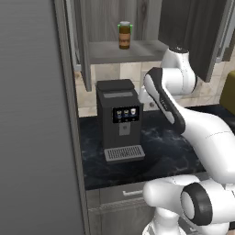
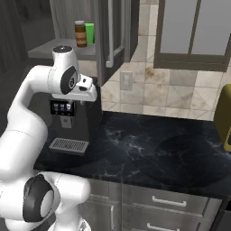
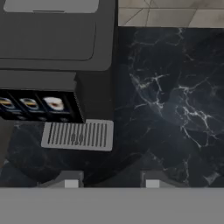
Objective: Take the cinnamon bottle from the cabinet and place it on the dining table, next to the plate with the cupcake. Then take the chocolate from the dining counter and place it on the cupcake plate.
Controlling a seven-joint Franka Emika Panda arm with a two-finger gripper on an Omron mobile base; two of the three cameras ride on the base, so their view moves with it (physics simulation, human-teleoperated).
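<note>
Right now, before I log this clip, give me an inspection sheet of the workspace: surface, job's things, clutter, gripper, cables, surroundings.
Surface: black marbled counter, bare to the right of the coffee machine.
Job's things: cinnamon bottle upright on the open cabinet shelf, untouched; a green container stands beside it.
Clutter: coffee machine with drip tray at the counter's left end.
Gripper: gripper points down over the counter beside the machine, jaws open, holding nothing.
Cables: nothing seen.
Surroundings: tiled backsplash with wall outlet, glass-front cabinet, drawers below the counter, yellow-green object at the right edge.
</note>
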